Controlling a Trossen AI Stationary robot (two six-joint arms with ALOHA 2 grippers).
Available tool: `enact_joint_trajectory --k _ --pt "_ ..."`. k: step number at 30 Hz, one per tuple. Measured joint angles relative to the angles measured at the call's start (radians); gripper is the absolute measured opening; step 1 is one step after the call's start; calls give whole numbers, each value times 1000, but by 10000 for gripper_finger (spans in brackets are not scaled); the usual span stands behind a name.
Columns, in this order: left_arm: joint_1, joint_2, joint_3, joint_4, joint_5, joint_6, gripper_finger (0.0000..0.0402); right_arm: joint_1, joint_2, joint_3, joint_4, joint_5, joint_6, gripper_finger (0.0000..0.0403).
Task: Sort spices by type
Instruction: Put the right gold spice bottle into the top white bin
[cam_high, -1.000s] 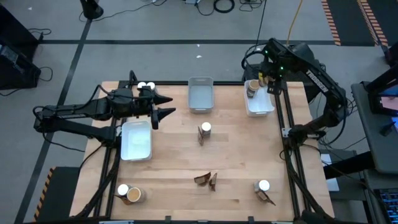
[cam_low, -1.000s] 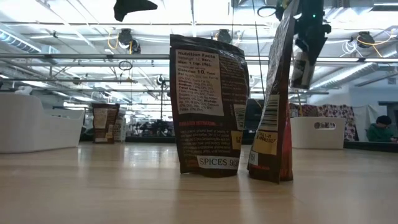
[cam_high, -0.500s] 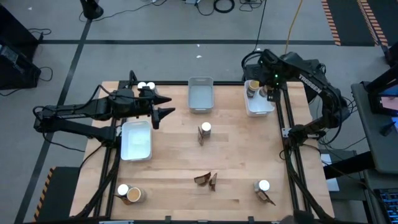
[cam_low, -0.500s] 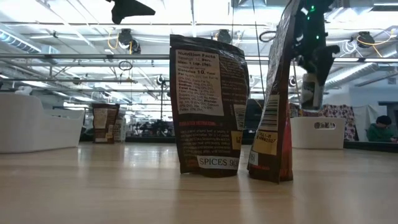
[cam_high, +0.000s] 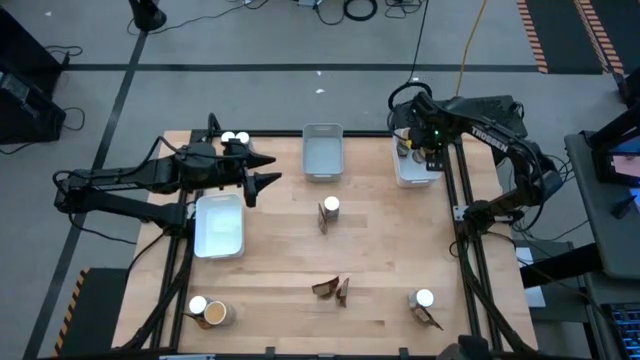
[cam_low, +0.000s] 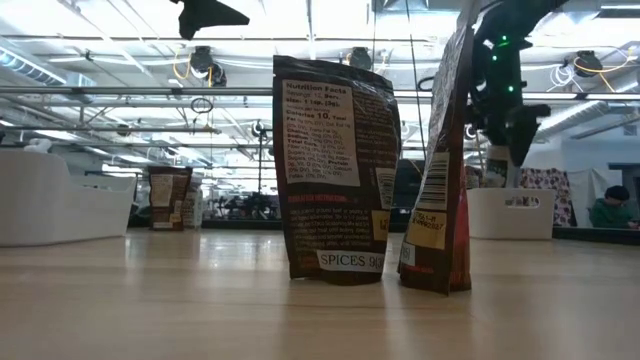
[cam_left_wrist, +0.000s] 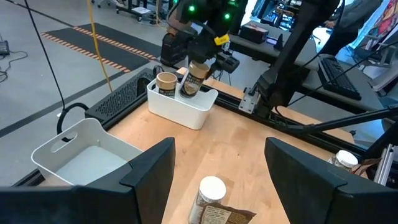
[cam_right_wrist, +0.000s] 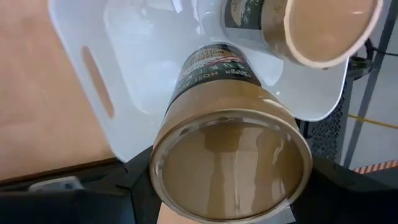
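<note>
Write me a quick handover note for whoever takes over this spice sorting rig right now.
Right gripper: shut on a tan-topped tub, lowering it into the far-right white tray beside another tub already inside.
Left gripper: open, empty, hovering above the table beside the near-left tray.
Middle grey tray: nothing in it.
Left on the table: two white-capped jars at the far-left edge, jar with packet mid-table, two packets at the front, jar and tub front-left, jar and packet front-right.
</note>
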Motion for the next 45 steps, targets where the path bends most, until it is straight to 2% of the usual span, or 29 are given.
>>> enact_joint_trajectory --k 12,25,34,41,45 --pt "0 0 0 0 0 -52 252 0 1 -76 112 27 -68 252" --pt "0 0 0 0 0 -62 252 -20 59 -86 117 23 -80 253" --pt "-3 0 0 -3 7 -79 252 -23 84 -86 117 62 -53 284" --pt "-3 0 0 -2 9 -78 252 -23 84 -85 124 189 4 304" --pt "-3 0 0 -2 12 -78 252 -23 83 -85 89 186 30 315"
